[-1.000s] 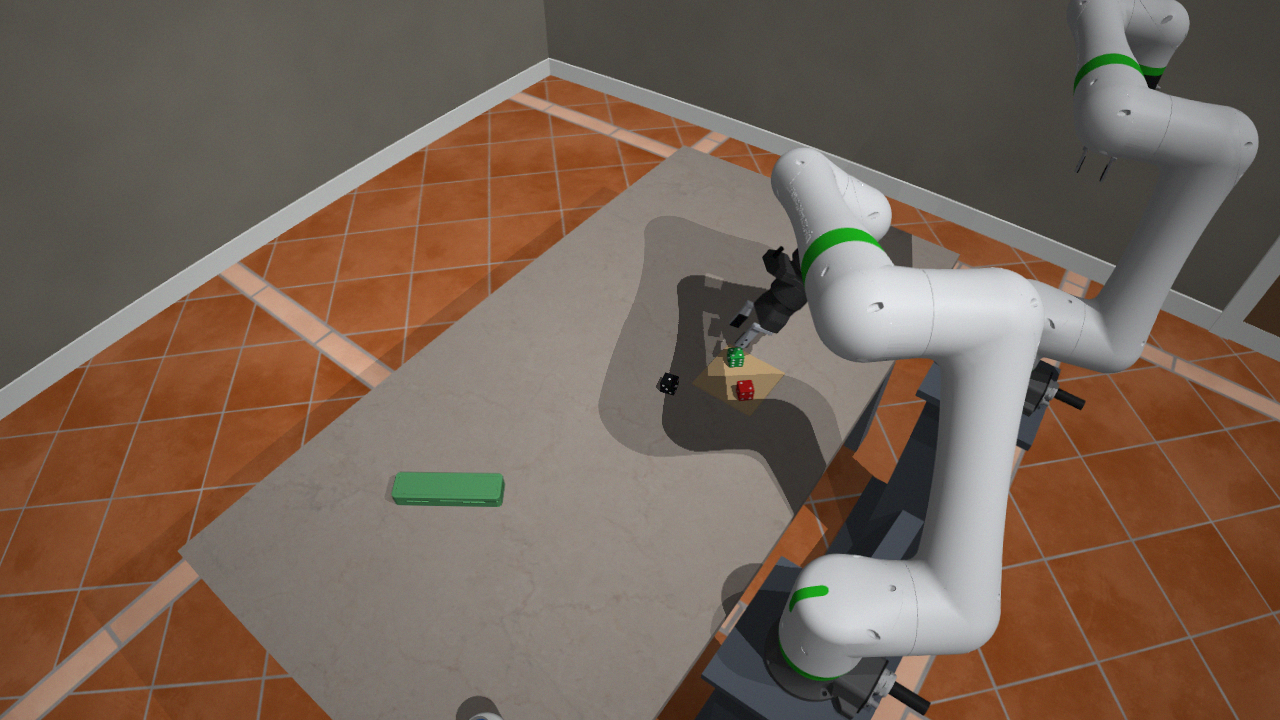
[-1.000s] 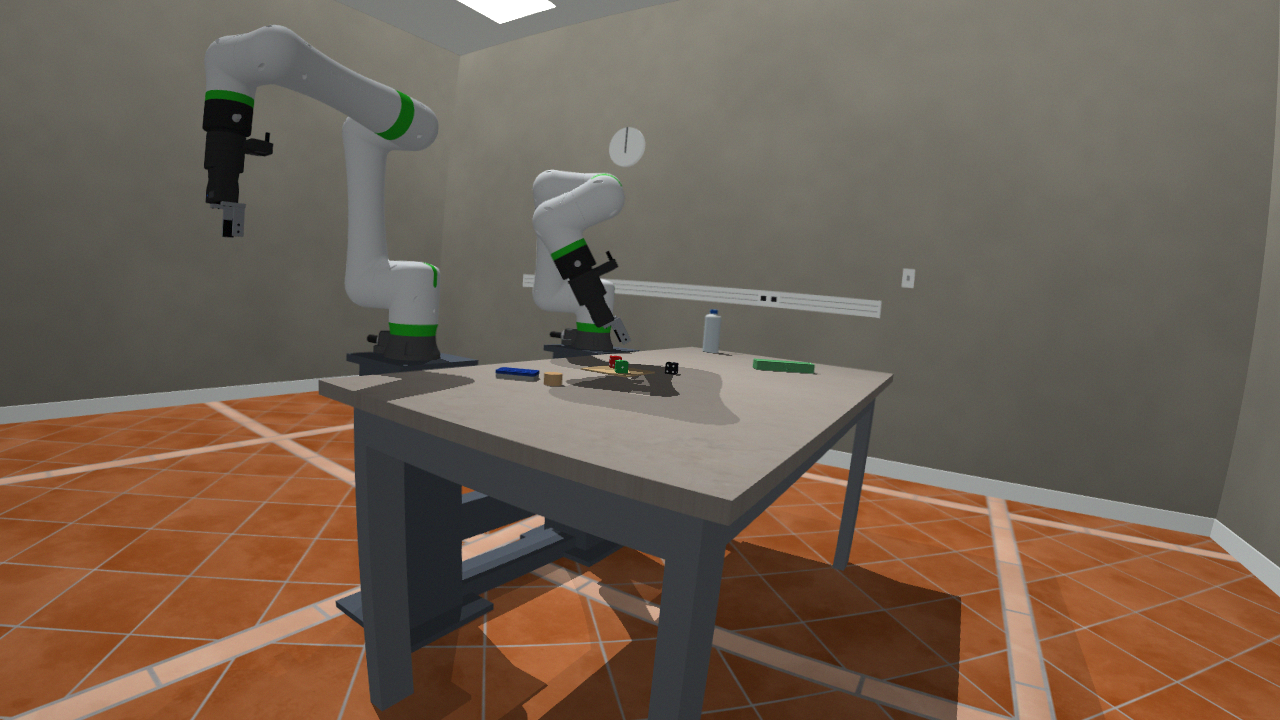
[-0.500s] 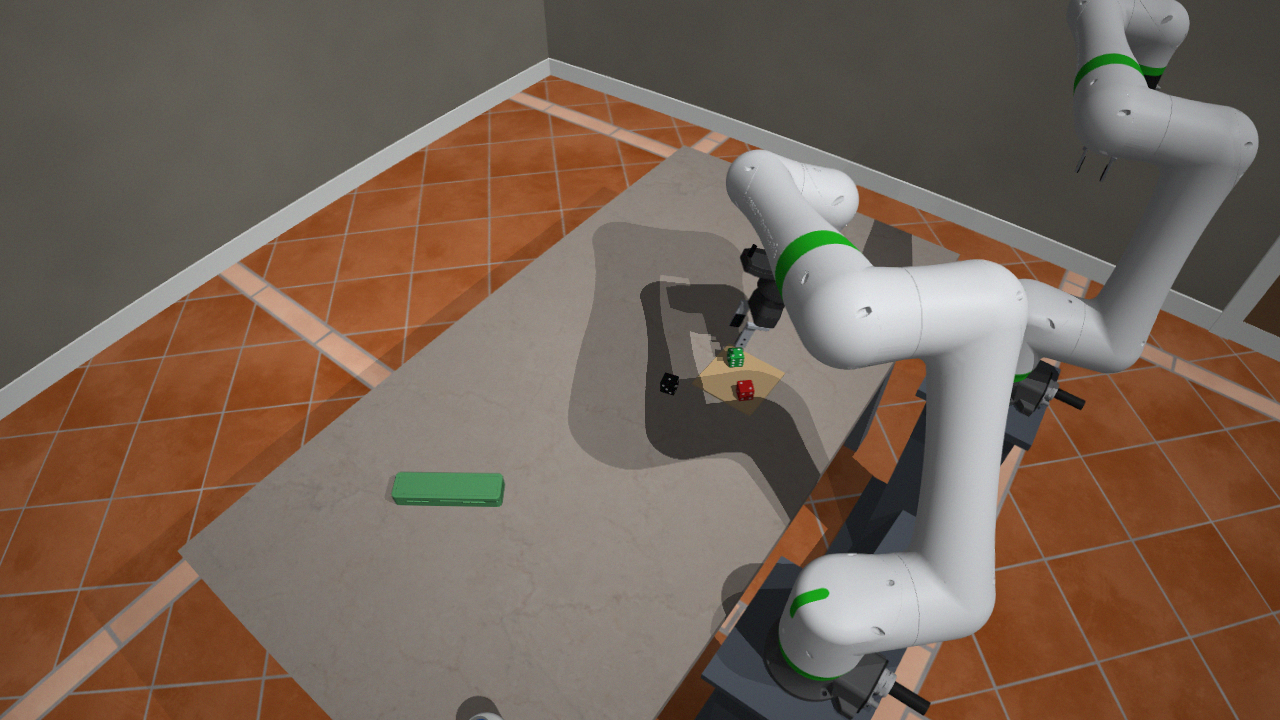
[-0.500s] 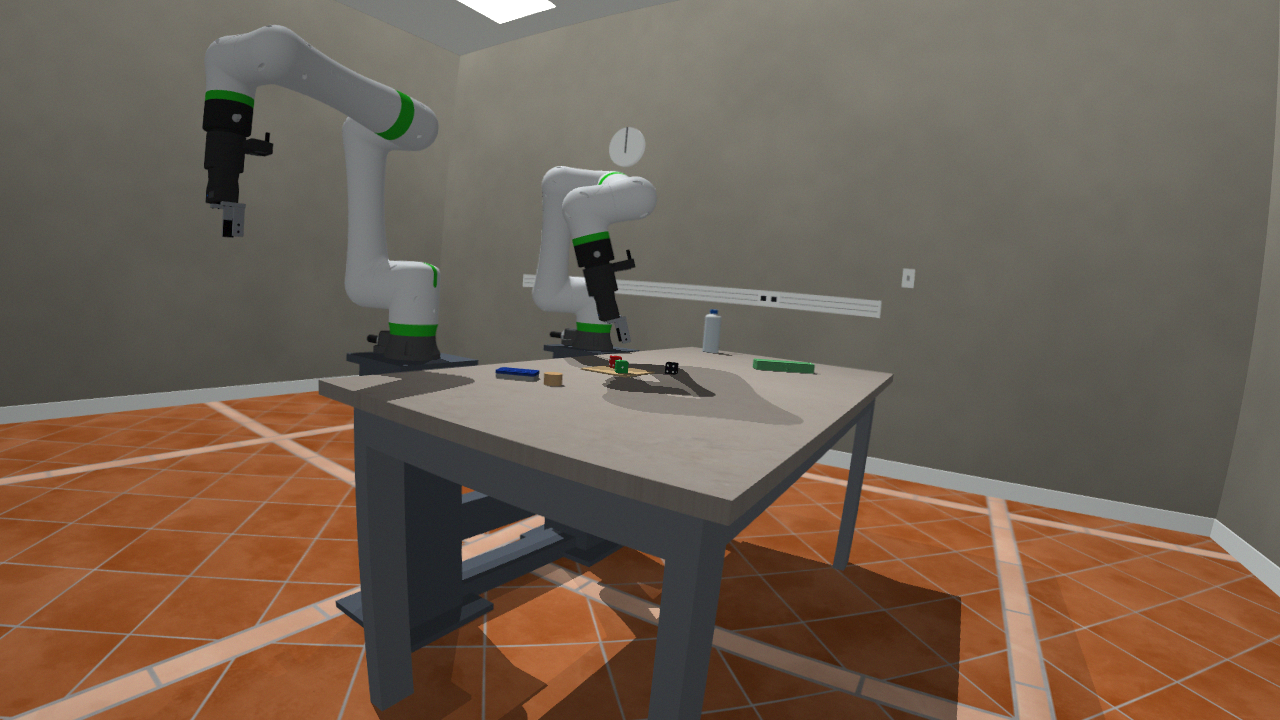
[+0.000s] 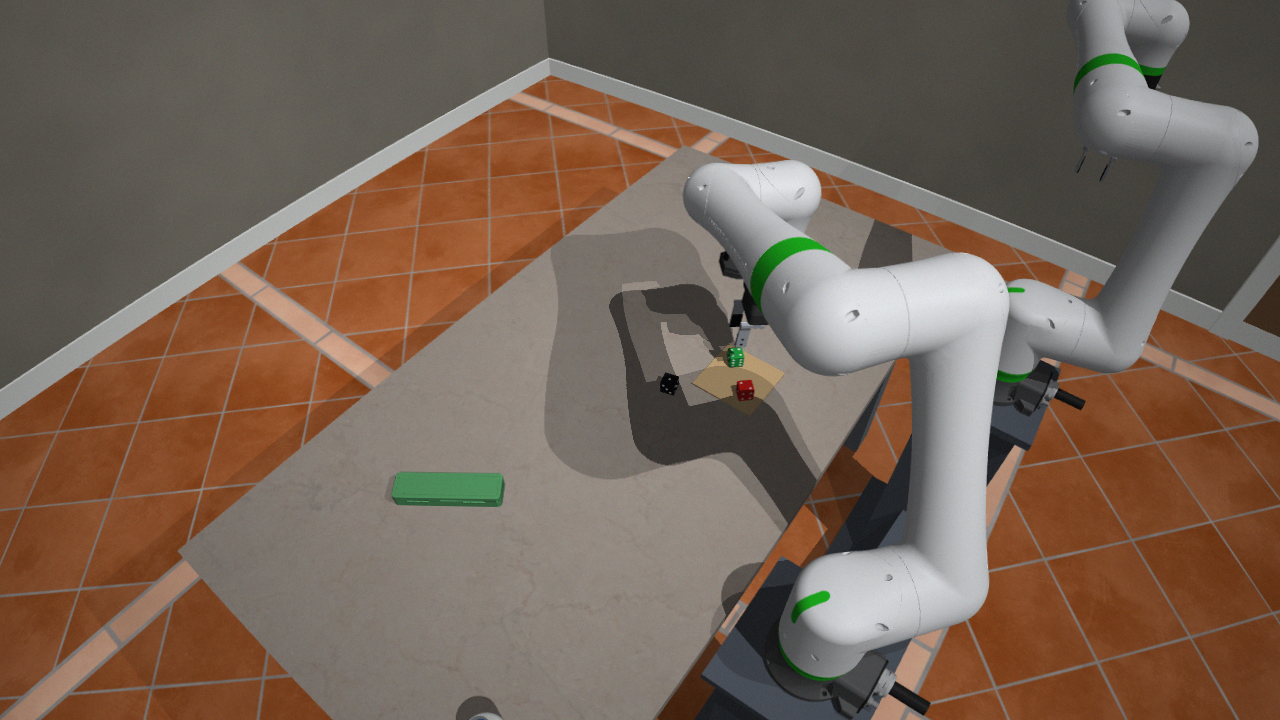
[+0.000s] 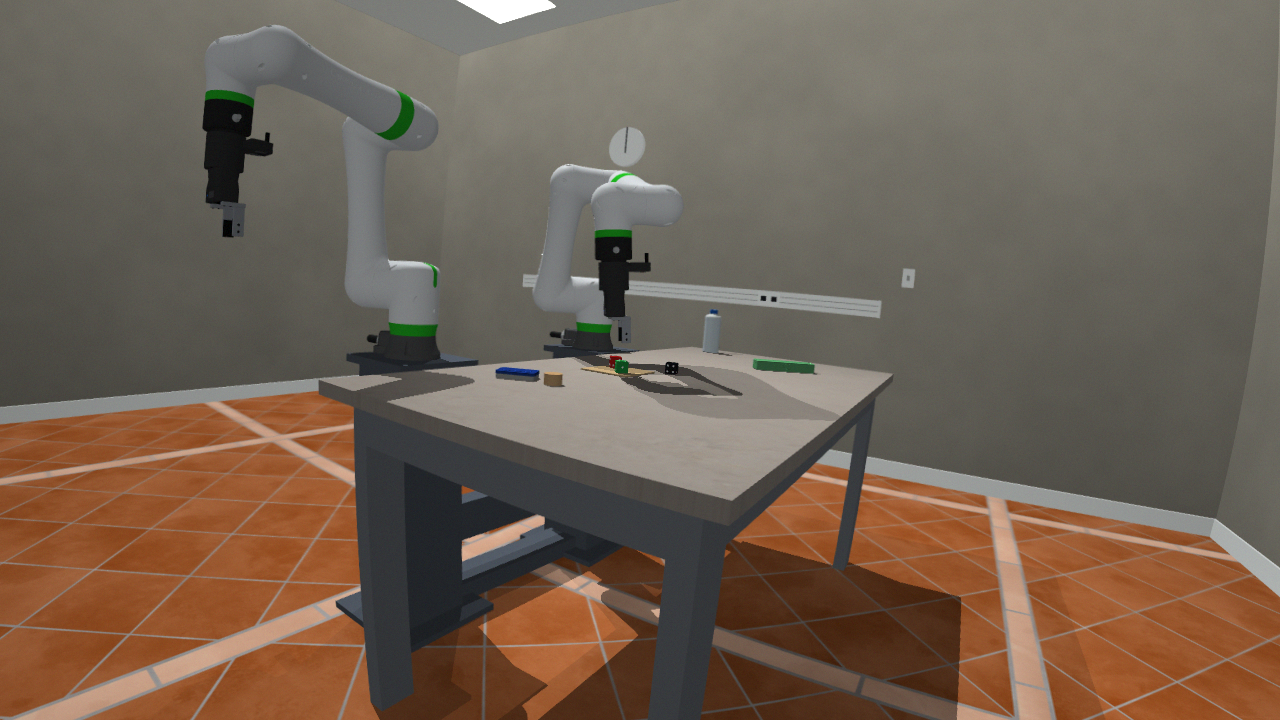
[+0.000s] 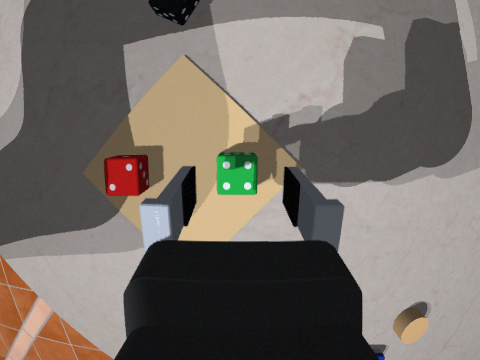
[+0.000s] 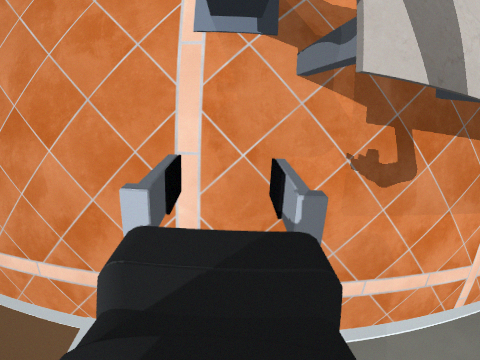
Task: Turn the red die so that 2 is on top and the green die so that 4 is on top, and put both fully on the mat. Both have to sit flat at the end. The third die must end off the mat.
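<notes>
So the red plastic-looking die [image 5: 745,390] [image 6: 614,360] [image 7: 126,175] has its 2 up, and the bright green die [image 5: 735,357] [image 6: 622,366] [image 7: 237,173] has 4 up, white pips on both. They look flat on the square tan mat [image 5: 716,380] [image 6: 595,369] [image 7: 165,115], a bit apart. Green looks fully on; red is so near the edge that I can't tell if it's fully on. The black die [image 5: 669,384] [image 6: 671,368] [image 7: 175,9] sits off the mat on the stone-look table [image 5: 537,555] [image 6: 626,420] [image 7: 425,200] [image 8: 425,50].

Left gripper [image 5: 741,335] [image 6: 623,343] [image 7: 240,195] points down above green, fingers wide apart, not gripping it. Right gripper [image 5: 1093,165] [image 6: 232,221] [image 8: 226,186] is wide apart too, up in the air away from the dice.

The left wrist cam gives the clearest pips, while the exterior one gets the whole blue flat object [image 6: 517,371] [image 7: 381,356] near the short tan cylinder [image 6: 553,379] [image 7: 411,326]. Exterior and top both catch the long green block-shaped item [image 5: 447,488] [image 6: 783,366].

Container-wise, exterior has a pale bottle with a blue cap [image 6: 711,333], standing upright; can't tell what's in it.
</notes>
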